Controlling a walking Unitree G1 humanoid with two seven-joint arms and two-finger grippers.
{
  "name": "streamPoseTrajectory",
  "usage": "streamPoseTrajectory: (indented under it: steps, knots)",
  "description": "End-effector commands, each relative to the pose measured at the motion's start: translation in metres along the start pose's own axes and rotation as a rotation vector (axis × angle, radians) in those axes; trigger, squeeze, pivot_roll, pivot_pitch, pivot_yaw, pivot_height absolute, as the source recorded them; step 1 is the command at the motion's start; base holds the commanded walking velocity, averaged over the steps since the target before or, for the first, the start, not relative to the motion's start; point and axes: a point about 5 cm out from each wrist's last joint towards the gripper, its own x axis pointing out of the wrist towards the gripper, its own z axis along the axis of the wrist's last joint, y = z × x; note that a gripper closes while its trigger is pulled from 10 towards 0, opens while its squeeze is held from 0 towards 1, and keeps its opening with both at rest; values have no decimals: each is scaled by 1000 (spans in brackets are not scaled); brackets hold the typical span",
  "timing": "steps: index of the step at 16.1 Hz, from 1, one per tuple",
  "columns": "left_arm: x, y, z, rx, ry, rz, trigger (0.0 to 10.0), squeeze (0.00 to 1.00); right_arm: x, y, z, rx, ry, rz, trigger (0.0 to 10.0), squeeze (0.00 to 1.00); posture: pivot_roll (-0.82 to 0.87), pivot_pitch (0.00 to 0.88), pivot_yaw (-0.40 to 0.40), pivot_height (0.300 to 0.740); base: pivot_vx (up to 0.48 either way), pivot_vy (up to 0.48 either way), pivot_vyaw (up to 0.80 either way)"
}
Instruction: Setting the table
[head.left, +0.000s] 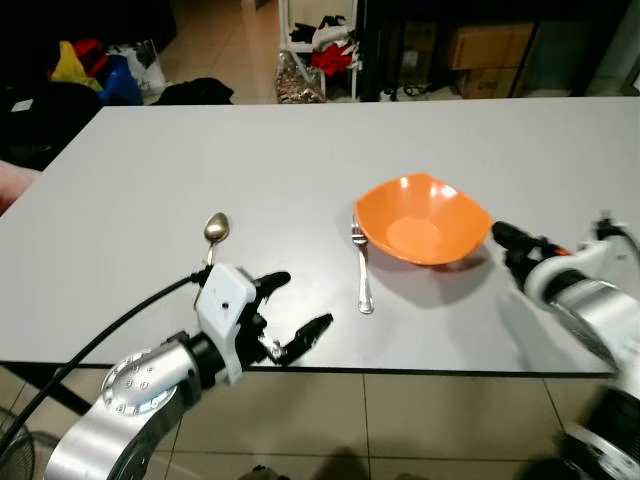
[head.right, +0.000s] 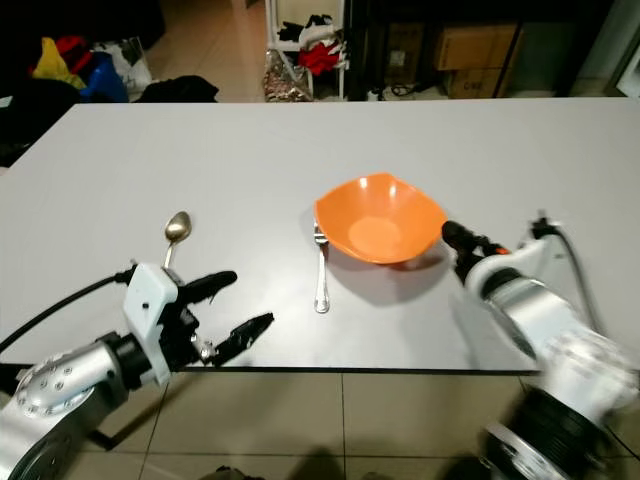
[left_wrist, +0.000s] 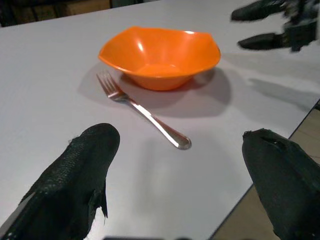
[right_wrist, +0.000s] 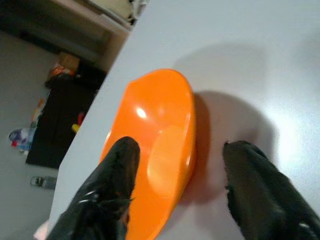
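An orange bowl (head.left: 422, 220) stands on the grey table (head.left: 200, 150), right of the middle. A silver fork (head.left: 362, 268) lies just left of it, tines pointing away from me. Further left lies a gold-tinted spoon (head.left: 215, 232). My left gripper (head.left: 305, 300) hovers open over the table's front edge, between spoon and fork, holding nothing. My right gripper (right_wrist: 181, 145) is open just right of the bowl, its fingers (right_wrist: 117, 170) pointing at the bowl's rim without touching it.
The table's front edge (head.left: 420, 371) runs close under both arms, with tiled floor below. Beyond the far edge are a white shelf with clothes (head.left: 322, 45), cardboard boxes (head.left: 485, 50) and coloured bags (head.left: 95, 70) on the floor.
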Motion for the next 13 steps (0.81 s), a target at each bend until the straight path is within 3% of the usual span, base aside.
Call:
streamPoseTrajectory:
  steps: [1, 3, 4, 5, 6, 8, 11, 13]
  knots:
    - [-4, 1, 5, 15, -25, 26, 10000, 0, -8, 11, 0, -66, 20, 74, 10000, 1000, -117, 30, 72, 740, 0, 0, 0]
    - [-9, 8, 6, 40, -35, 156, 10000, 0, -21, 28, 14, -287, -93, 155, 10000, 1000, -120, 26, 77, 740, 0, 0, 0]
    - [-12, 21, 5, 56, -29, 328, 10000, 0, -25, 44, 16, -412, -139, 219, 10000, 988, -117, 26, 81, 740, 0, 0, 0]
    - [-16, 33, 7, 69, -48, 494, 10000, 0, -26, 62, 10, -501, -150, 291, 10000, 0, -118, 23, 81, 740, 0, 0, 800]
    - [-21, 40, 11, 70, -77, 621, 10000, 0, -26, 85, -5, -592, -122, 394, 10000, 0, -112, 18, 74, 740, 0, 0, 800]
    - [-23, 35, 18, 90, -113, 663, 10000, 0, -23, 112, -38, -697, -51, 529, 10000, 0, -91, 13, 54, 740, 0, 0, 800]
    - [-22, 27, 22, 105, -128, 692, 10000, 0, -9, 109, -71, -728, 8, 542, 10000, 0, -70, 7, 36, 740, 0, 0, 800]
    - [-29, 24, 17, 117, -97, 753, 10000, 0, 0, 96, -79, -744, -63, 436, 10000, 0, -45, 9, 46, 740, 0, 0, 800]
